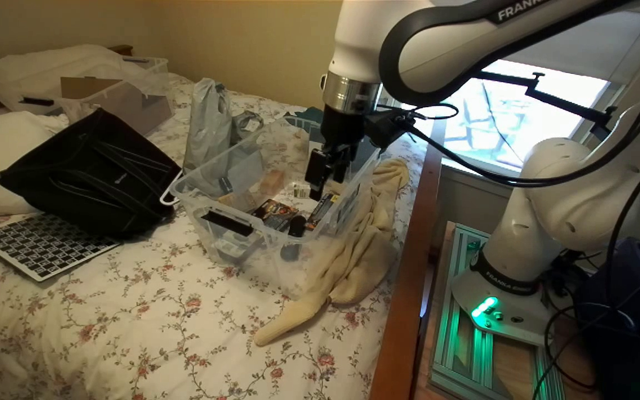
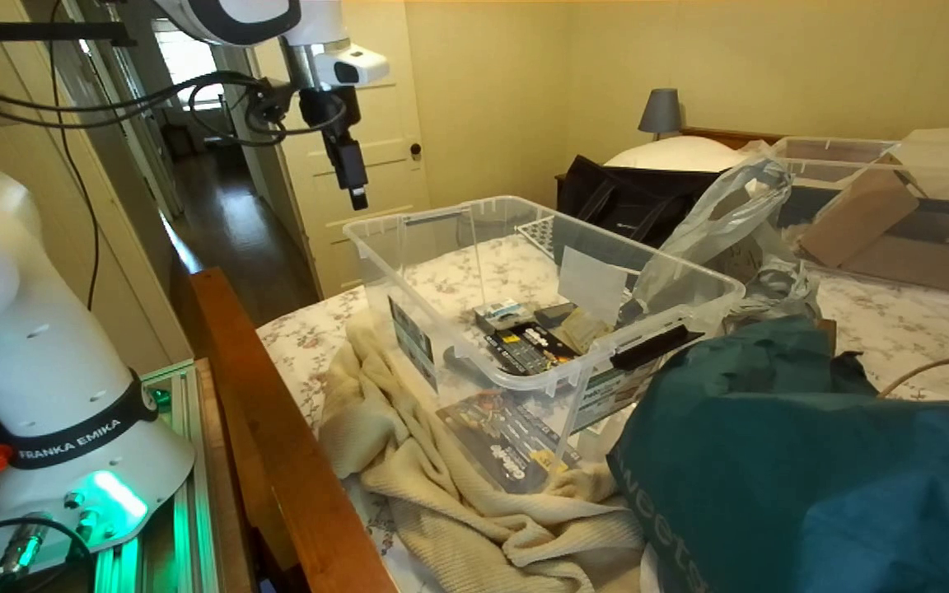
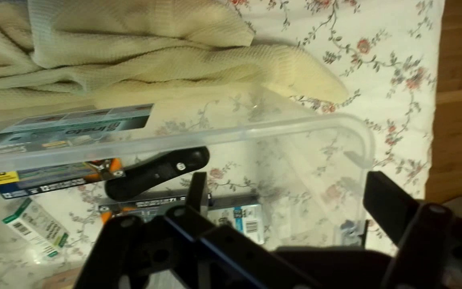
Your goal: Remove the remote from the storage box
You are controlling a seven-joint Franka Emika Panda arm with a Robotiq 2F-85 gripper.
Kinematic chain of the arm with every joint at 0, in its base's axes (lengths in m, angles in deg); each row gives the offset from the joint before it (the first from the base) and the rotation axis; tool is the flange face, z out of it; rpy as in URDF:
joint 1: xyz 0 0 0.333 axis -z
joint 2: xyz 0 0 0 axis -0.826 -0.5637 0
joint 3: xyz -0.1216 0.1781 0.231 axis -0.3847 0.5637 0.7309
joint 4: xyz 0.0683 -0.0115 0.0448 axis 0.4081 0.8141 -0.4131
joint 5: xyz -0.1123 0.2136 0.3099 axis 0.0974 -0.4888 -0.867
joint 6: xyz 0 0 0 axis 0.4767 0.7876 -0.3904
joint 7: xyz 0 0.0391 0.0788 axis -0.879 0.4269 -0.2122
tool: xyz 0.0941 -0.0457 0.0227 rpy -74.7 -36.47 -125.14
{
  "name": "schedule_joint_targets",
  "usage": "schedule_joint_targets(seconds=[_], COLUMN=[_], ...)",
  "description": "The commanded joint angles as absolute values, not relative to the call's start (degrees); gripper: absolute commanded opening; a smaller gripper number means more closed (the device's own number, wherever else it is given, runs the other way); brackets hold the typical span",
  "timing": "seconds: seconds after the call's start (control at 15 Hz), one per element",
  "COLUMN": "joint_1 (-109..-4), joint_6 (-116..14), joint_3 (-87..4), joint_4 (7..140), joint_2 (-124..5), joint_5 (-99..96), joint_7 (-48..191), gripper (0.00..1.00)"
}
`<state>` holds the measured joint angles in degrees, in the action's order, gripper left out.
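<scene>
The clear plastic storage box stands on the bed and shows in both exterior views. Its rim crosses the wrist view. The remote, black and slightly curved, lies inside on the bottom, close to a long wall and beside an orange-and-black pack. In an exterior view it shows as a dark shape; in the view from beside the bed rail I cannot make it out surely. My gripper is open and empty. It hangs above the box in both exterior views, apart from the remote.
Several small packs lie in the box, including a white-and-blue one. A cream blanket lies along one side. A black bag, grey plastic bag and teal bag stand around it. A wooden rail edges the bed.
</scene>
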<state>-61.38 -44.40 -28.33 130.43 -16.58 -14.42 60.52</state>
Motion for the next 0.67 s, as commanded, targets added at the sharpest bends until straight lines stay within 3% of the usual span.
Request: schedule_joint_targets(seconds=[0.0, 0.6], joint_1=[-56.47, -55.73], joint_6=[-43.33, -45.65], joint_3=[-25.96, -28.18], joint_4=[122.99, 114.18], joint_2=[-24.92, -40.87], joint_5=[-7.93, -3.02], joint_7=[51.07, 37.93], gripper=[1.00, 1.00])
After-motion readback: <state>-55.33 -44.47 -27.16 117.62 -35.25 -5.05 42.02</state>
